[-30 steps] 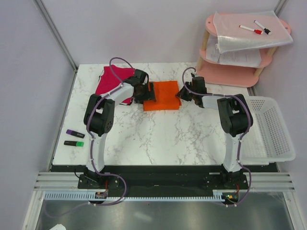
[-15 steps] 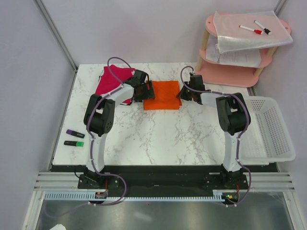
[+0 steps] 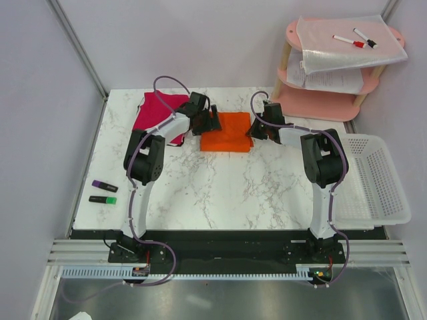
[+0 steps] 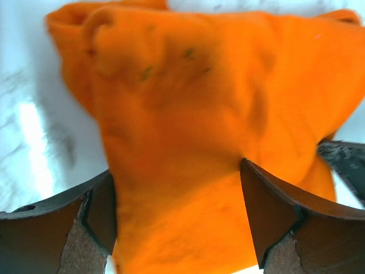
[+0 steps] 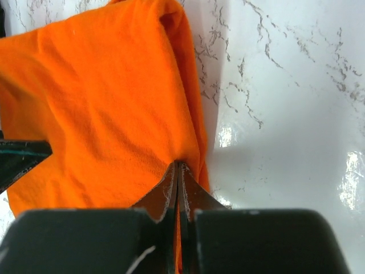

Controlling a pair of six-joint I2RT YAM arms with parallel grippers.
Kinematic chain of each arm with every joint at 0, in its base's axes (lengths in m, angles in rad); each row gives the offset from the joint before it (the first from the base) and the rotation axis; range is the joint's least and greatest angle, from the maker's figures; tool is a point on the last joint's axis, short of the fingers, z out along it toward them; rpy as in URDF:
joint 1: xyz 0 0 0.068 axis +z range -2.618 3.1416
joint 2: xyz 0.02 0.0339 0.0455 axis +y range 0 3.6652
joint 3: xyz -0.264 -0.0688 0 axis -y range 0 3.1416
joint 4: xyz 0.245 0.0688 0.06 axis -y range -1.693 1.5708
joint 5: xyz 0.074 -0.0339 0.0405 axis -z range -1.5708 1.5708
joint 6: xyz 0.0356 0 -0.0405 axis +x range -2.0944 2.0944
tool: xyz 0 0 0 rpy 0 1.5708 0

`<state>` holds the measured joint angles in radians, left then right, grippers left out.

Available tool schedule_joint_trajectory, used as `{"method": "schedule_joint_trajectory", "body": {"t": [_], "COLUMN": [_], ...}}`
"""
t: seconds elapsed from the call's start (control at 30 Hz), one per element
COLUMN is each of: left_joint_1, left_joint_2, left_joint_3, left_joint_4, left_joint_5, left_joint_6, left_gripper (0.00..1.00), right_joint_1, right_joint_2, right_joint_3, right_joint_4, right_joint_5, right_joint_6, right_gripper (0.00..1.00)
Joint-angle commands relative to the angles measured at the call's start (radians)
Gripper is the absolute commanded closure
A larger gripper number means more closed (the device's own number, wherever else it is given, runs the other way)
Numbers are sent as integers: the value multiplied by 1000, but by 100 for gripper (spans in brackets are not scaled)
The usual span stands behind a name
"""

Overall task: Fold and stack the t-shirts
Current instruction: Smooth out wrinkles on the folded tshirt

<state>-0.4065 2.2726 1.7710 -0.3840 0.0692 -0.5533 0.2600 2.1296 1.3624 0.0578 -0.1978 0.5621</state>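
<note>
Two robot arms are at a folded orange t-shirt (image 3: 227,133) at the far middle of the marble desk (image 3: 220,190). The left gripper (image 3: 208,123) has its jaws closing on a thick bunch of cloth at the shirt's left side. The right gripper (image 5: 179,166) has its jaws pressed together on a thin pinch of the right edge. The step in hand looks like the left gripper taking hold of the folded bundle, likely to carry it toward the pink t-shirt (image 3: 153,111), which lies at the far left corner, partly under the left arm. To carry it well, both arms should likely rise together and travel at one height. The cloth between them should be taut enough that the layers do not slide apart, yet not so stretched that the thin right-hand pinch slips off. The bundle should clear the desk before it goes left, and it should land square on the pink one. The orange shirt is a soft, matte knit, folded to a rough rectangle. Its left side is lifted and rumpled toward the left jaws, its right edge is rolled over in a rounded fold, and a few dark specks show on top.
</note>
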Motion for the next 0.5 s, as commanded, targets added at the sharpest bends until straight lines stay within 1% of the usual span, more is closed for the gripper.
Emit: {"method": "schedule_joint_trajectory", "body": {"t": [0.0,0.03,0.1,0.13,0.17,0.23,0.27,0.33,0.37,0.4,0.43,0.47], "left_joint_1": [-51,-55,-68,-68,-69,-68,-68,-64,-64,-63,-60,-58], "left_joint_2": [122,129,142,142,140,133,117,96,72,58,47,38], "left_joint_3": [51,62,87,91,99,102,102,104,107,111,129,139], "left_joint_4": [-42,-42,-43,-42,-42,-56,-62,-75,-85,-95,-108,-130], "left_joint_5": [115,145,170,181,185,182,173,152,144,129,120,115], "left_joint_6": [-19,-19,-13,-13,-2,10,22,39,59,72,84,108], "left_gripper": [15,17,30,41,66,91,98,98,98,98,98,98], "right_joint_1": [1,2,10,13,16,19,21,21,19,18,19,19], "right_joint_2": [43,41,43,41,38,26,18,-29,-51,-75,-130,-160], "right_joint_3": [14,18,21,21,21,15,7,-38,-61,-107,-130,-156], "right_joint_4": [-85,-85,-87,-87,-87,-84,-75,-64,-3,17,36,69], "right_joint_5": [6,3,-8,-11,-15,-23,-26,-22,-17,-8,17,27], "right_joint_6": [-50,-51,-57,-59,-65,-70,-74,-73,-74,-71,-70,-65], "right_gripper": [96,96,96,96,96,94,93,84,81,75,66,55]}}
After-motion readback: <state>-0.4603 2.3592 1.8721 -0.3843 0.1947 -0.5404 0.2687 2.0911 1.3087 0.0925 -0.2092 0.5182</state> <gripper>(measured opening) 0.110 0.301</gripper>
